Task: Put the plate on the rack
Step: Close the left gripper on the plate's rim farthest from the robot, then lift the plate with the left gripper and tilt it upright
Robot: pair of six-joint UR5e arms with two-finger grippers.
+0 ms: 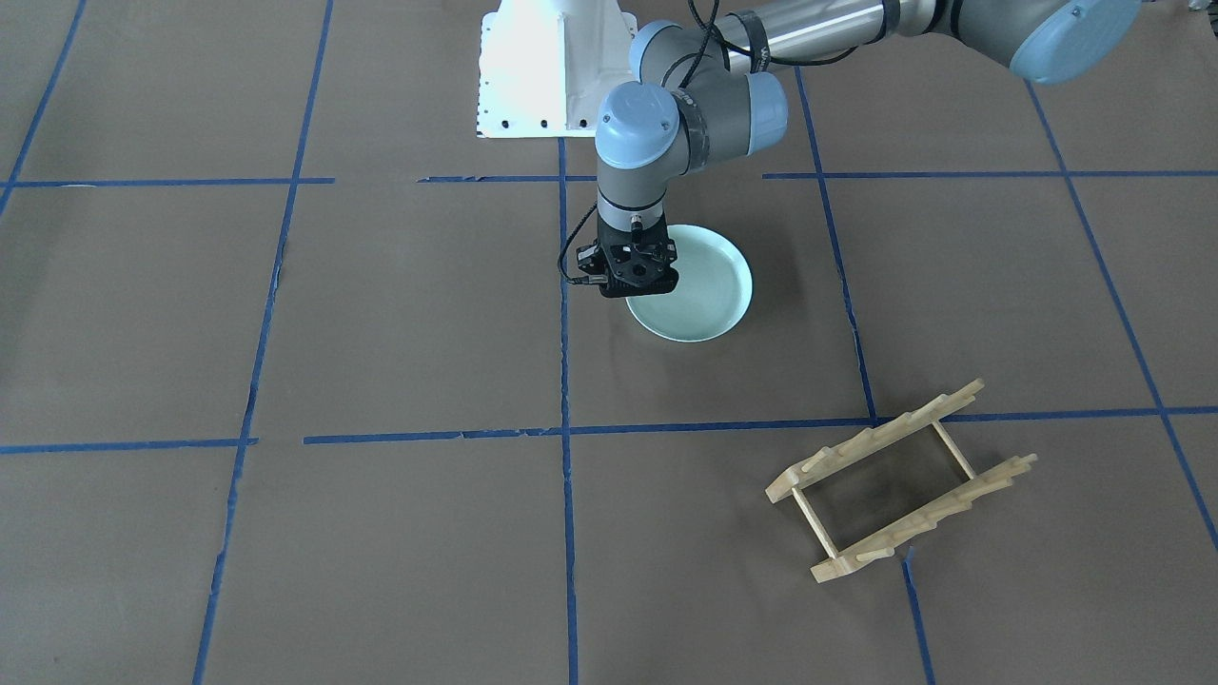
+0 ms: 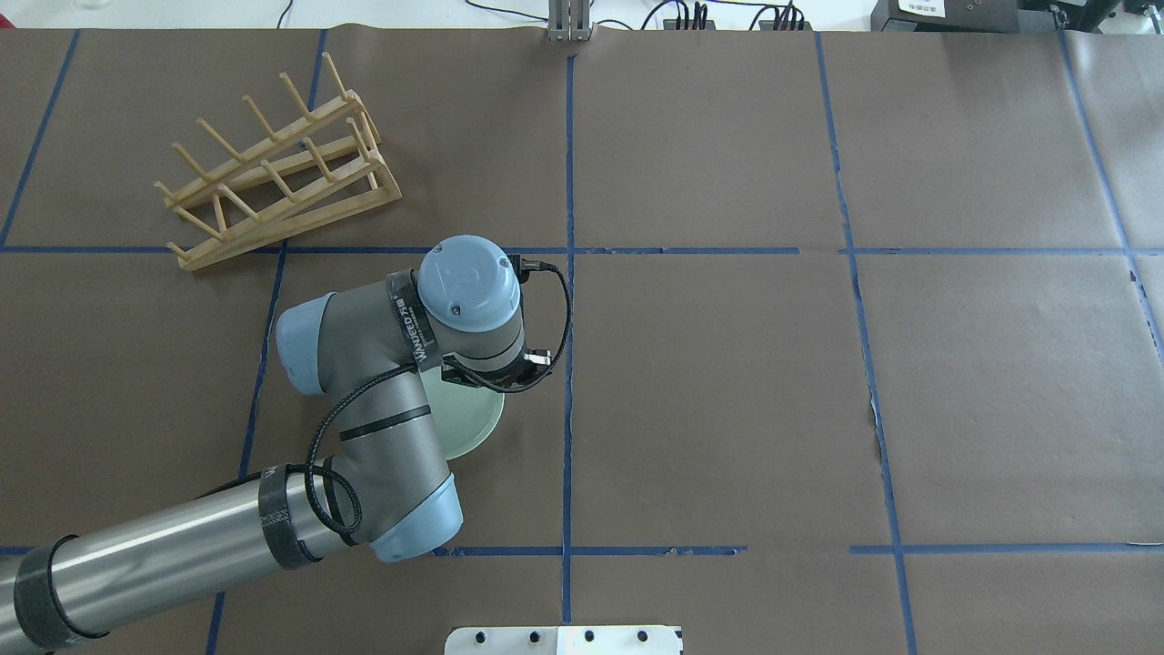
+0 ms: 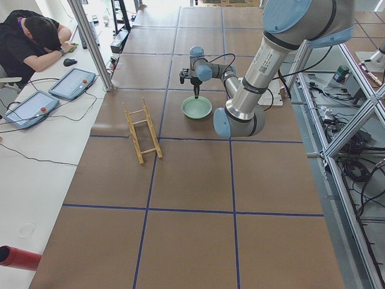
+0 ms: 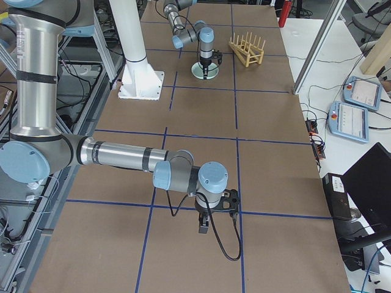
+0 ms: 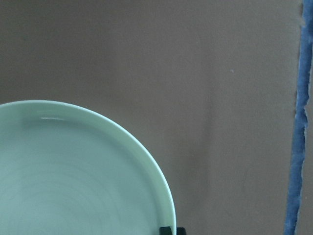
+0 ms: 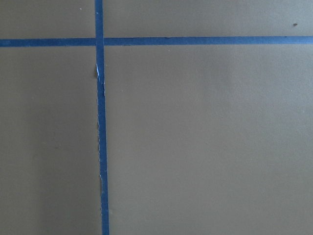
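Observation:
The pale mint-green plate (image 1: 702,285) lies flat on the brown table, near the robot's base. It also shows in the overhead view (image 2: 473,420) and fills the lower left of the left wrist view (image 5: 73,171). My left gripper (image 1: 639,291) points straight down at the plate's rim. In the left wrist view its two dark fingertips (image 5: 166,230) stand close together on either side of the rim. The light-wood rack (image 1: 875,438) (image 2: 300,221) stands empty, away from the plate. My right gripper (image 4: 203,231) hangs over bare table far from both, and I cannot tell whether it is open or shut.
The white robot base (image 1: 552,67) stands just behind the plate. Blue tape lines (image 6: 100,122) grid the brown table cover. An operator (image 3: 30,36) sits at a side desk with tablets (image 3: 72,83). A red cylinder (image 3: 15,257) lies on that desk.

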